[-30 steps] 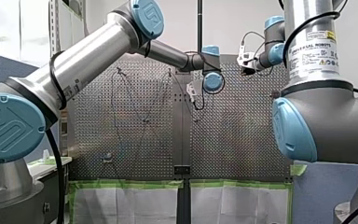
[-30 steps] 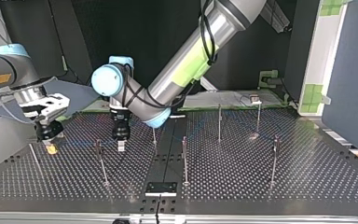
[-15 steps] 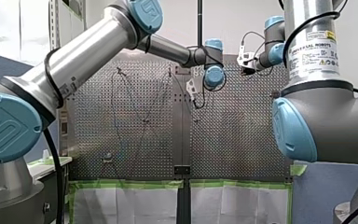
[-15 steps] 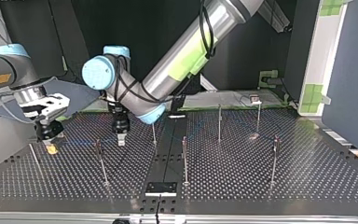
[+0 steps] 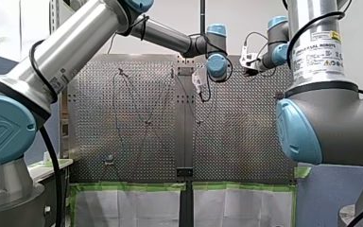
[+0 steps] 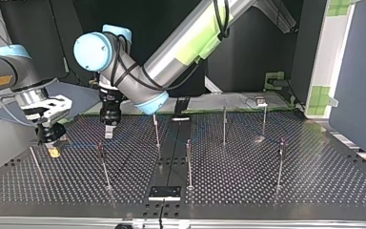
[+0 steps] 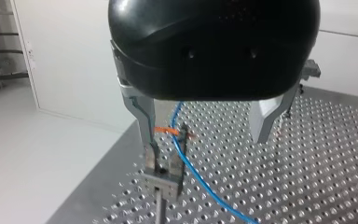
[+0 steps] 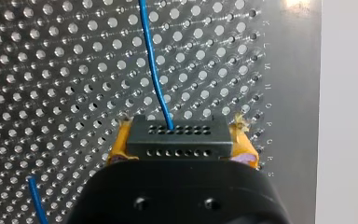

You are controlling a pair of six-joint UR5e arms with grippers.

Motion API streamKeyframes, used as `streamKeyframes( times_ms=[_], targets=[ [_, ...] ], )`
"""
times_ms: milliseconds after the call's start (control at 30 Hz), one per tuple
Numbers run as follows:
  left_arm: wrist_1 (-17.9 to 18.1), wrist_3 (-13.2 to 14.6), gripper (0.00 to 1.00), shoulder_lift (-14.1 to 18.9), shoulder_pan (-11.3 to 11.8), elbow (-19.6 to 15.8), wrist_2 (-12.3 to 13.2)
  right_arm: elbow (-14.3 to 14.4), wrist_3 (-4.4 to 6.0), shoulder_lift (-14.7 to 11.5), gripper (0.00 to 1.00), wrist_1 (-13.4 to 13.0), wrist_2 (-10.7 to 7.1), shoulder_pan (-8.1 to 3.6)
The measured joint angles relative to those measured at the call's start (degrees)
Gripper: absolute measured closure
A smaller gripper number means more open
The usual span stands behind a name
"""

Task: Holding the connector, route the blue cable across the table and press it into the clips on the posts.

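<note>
My right fingers (image 8: 119, 148) are clamped on the connector (image 8: 177, 135), and the cable (image 8: 153, 70) leads straight away from it over the worktop (image 7: 307, 177). My left fingers (image 7: 142, 114) hang wide apart, holding nothing, and straddle the cable above a post (image 7: 160, 212). The cable runs just beside the clip (image 7: 163, 184), toward the gap's middle, so seating it probably needs a sideways nudge.

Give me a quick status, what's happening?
Right gripper shut on connector. Left gripper open by post clip. Blue cable beside clip, seating unclear. No obstruction seen.
</note>
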Motion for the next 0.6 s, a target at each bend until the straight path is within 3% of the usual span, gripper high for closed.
streamKeyframes(
  times_ms=[600],
  targets=[
    [4.7, 4.0, 0.0, 8.3, -0.8, -8.2, -0.5, 0.0, -0.07, 0.0, 1.0, 0.1, 0.14, 0.6]
  ],
)
